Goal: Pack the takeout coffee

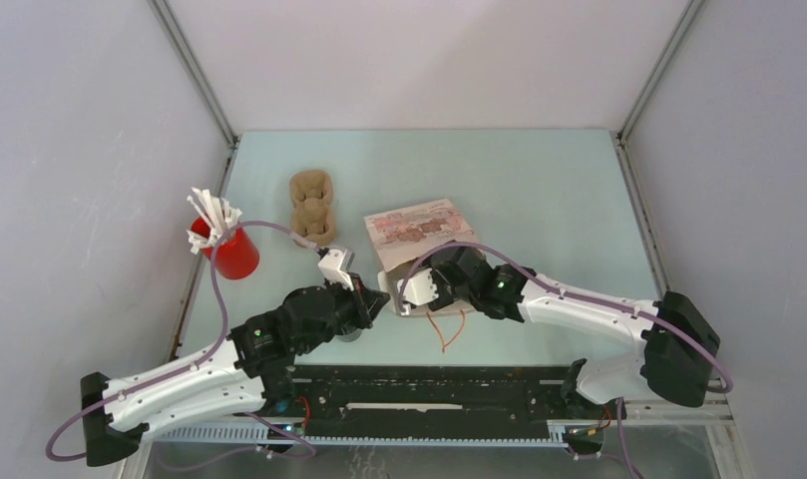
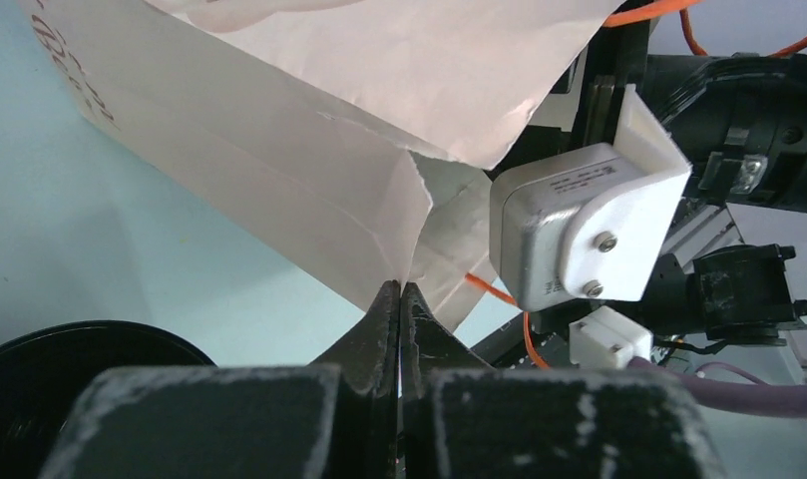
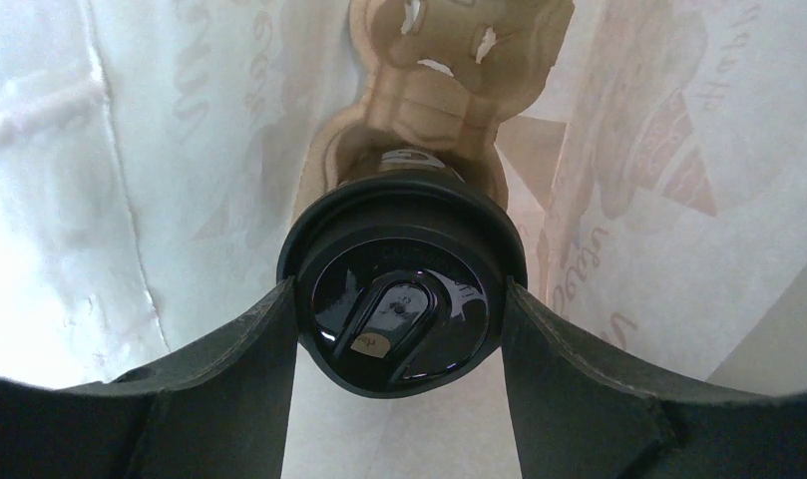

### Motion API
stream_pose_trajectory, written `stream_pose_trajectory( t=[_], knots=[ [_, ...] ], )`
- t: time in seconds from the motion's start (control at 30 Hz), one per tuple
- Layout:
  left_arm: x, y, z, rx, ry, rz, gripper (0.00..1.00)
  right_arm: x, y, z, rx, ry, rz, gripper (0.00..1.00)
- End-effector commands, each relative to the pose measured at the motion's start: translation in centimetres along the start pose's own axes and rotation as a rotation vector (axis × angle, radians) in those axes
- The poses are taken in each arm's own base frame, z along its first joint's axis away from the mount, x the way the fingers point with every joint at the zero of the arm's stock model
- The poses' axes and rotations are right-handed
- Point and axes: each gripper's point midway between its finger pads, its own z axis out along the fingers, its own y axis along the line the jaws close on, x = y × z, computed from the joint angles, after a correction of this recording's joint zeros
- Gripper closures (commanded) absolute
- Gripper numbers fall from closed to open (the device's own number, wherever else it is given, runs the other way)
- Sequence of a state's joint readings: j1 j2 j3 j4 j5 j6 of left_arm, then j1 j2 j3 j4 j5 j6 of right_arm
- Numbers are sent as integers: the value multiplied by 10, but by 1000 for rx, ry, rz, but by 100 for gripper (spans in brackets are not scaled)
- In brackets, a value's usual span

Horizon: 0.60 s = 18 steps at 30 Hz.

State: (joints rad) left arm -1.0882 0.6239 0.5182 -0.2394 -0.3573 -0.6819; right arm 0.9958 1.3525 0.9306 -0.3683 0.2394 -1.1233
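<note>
Nearest, the right end effector (image 3: 401, 314) is seen clamped on the takeout coffee (image 3: 399, 215), with its dark pads (image 3: 264, 344) set against the lid rim on both sides, inside the mouth of the paper bag (image 3: 130, 150). The cup is judged light and stiff, and its glossy lid slippery, so the rim is best gripped squarely. The left end effector (image 2: 400, 294) is closed, with the thin, creased bag edge apparently pinched. Beyond the cup, a rough brown moulded-pulp carrier (image 3: 429, 60) is seen.

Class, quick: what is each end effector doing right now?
Left end effector: closed, pinching the paper bag at its edge.
Right end effector: gripping the takeout coffee inside the bag.
</note>
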Motion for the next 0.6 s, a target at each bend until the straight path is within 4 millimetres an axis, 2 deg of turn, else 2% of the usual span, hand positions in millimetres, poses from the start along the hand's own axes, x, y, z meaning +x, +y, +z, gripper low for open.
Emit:
stream_pose_trajectory(
  t=[0.0, 0.13, 0.27, 0.47, 0.57],
  knots=[
    [-10, -2, -3, -5, -20, 0, 100, 6, -17, 8, 113, 42, -56, 83],
    [-28, -12, -10, 15, -50, -8, 100, 5, -21, 2, 108, 57, -55, 82],
    [-48, -22, -17, 28, -68, -12, 100, -2, -30, -12, 96, 56, -32, 81],
    [-72, -39, -24, 106, -33, -59, 100, -8, -27, -29, 23, 59, -21, 81],
    [-76, -45, -25, 160, -10, -94, 100, -9, -19, -33, -60, 47, 14, 80]
  ],
)
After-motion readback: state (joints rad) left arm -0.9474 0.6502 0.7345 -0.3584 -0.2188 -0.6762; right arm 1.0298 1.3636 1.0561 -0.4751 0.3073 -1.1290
